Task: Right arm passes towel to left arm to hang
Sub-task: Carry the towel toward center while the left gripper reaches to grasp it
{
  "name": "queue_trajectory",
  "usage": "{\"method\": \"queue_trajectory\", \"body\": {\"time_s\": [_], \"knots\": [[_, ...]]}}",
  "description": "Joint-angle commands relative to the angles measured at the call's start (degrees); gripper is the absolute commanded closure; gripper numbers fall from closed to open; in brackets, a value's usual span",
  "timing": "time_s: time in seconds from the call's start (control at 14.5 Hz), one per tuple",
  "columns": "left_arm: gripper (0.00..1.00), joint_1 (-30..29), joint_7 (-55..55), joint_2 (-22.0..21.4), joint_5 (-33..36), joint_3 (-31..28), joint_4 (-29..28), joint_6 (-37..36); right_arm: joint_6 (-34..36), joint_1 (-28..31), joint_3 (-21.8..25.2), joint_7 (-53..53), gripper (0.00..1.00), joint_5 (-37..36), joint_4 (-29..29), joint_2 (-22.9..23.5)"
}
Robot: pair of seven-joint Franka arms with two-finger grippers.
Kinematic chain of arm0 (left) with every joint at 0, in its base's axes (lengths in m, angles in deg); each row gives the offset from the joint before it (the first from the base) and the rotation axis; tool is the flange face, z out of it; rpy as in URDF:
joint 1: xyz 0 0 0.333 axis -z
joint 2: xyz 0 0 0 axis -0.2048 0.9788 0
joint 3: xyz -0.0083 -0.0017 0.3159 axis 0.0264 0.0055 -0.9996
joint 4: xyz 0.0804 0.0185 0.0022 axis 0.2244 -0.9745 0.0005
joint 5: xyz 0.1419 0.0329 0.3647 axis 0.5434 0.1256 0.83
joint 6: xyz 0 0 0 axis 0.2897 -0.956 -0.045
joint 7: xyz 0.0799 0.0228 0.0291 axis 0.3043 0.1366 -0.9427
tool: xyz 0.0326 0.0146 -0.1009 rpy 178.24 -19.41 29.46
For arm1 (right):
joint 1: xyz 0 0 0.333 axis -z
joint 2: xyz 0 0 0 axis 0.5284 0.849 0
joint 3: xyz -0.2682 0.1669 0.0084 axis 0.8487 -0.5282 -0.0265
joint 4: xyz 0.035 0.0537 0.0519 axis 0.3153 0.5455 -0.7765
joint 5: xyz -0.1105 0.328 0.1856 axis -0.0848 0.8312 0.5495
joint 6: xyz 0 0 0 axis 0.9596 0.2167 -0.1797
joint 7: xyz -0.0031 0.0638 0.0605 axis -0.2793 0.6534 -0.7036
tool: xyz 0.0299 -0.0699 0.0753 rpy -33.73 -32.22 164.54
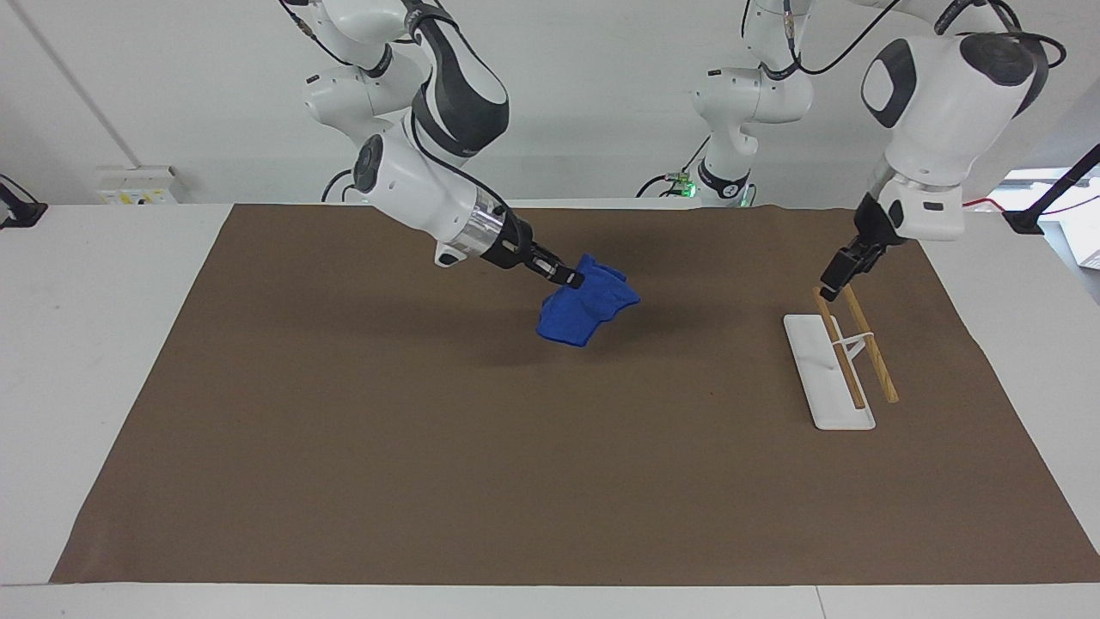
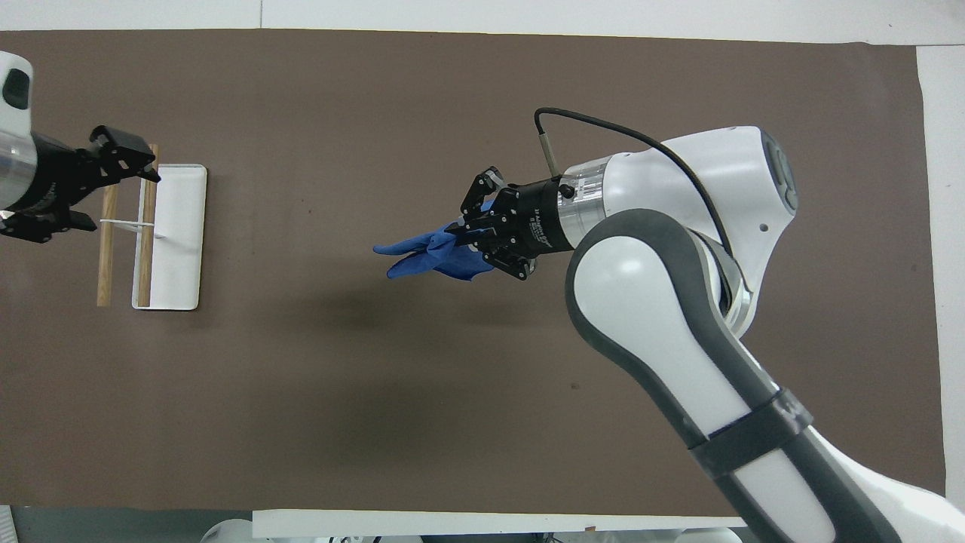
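Observation:
My right gripper is shut on the blue towel and holds it crumpled in the air over the middle of the brown mat. In the overhead view the right gripper points toward the left arm's end, and the towel hangs out from it. My left gripper hangs high over the rack; in the overhead view the left gripper covers the rods' ends. It holds nothing.
The rack has a white base and two wooden rods on a thin white stand, at the left arm's end of the brown mat. It also shows in the overhead view.

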Motion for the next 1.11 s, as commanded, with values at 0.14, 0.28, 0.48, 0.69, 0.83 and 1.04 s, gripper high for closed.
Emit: {"method": "queue_trajectory", "body": {"time_s": [0.14,0.28,0.48,0.69,0.83,1.04], "knots": [[0.01,9.4,-24.6,3.6,0.4,-0.6,-4.1,10.0,-7.7,-4.3,0.2,-6.6,1.0,7.0,0.9,0.3],[0.02,11.8,-26.9,5.1,0.2,-0.6,-4.1,11.3,-8.2,-6.1,0.2,-6.9,1.0,7.1,0.9,0.3],[0.05,14.2,-28.7,5.7,-0.1,-0.6,-4.1,11.8,-10.6,-7.8,0.2,-8.7,1.0,7.1,0.9,0.5],[0.13,16.0,-29.4,5.9,-0.1,-0.5,-4.3,12.2,-10.6,-7.9,0.2,-8.7,1.0,7.1,0.9,0.5],[0.3,17.3,-31.7,5.3,-0.1,-0.5,-6.1,12.2,-10.6,-7.9,0.2,-8.7,1.0,7.1,1.0,0.5],[0.93,18.0,-31.9,5.3,-0.1,-0.3,-6.2,11.9,-10.5,-7.9,0.2,-8.6,1.0,7.1,1.0,0.5]]}}
